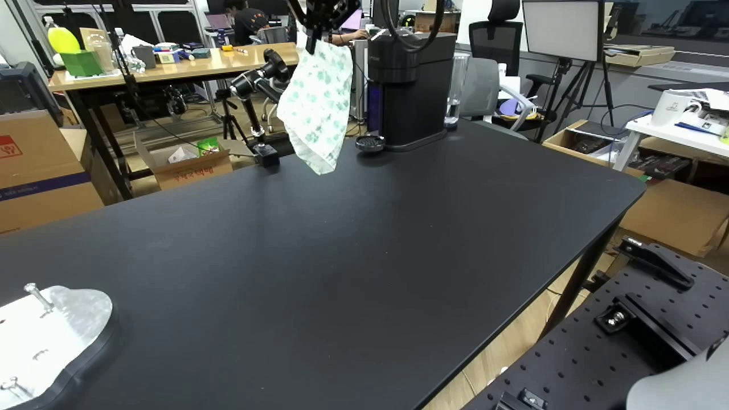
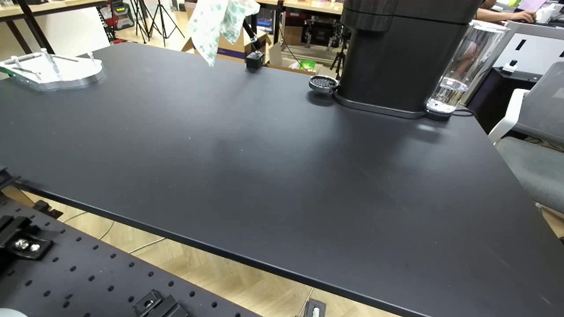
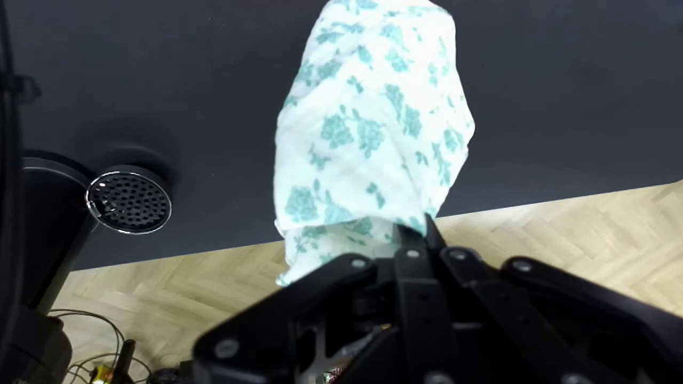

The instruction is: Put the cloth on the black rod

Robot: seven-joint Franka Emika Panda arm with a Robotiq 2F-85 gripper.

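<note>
A white cloth with green flowers hangs in folds above the far edge of the table, in an exterior view [image 1: 319,105], in an exterior view [image 2: 213,26] and in the wrist view [image 3: 368,117]. My gripper [image 1: 311,42] is shut on the cloth's upper part; its fingertips show in the wrist view [image 3: 427,232], partly covered by cloth. A black jointed rod [image 1: 250,105] stands on a block at the table's far edge, beside the cloth; it also shows in an exterior view [image 2: 250,34], partly hidden behind the cloth. I cannot tell whether cloth and rod touch.
A tall black machine [image 1: 407,97] with a clear tank [image 2: 454,83] stands on the table [image 1: 353,256] near the cloth. Its round grate [image 3: 128,201] juts out at the front. A pale plate with upright bolts [image 1: 68,319] lies at the table's other end.
</note>
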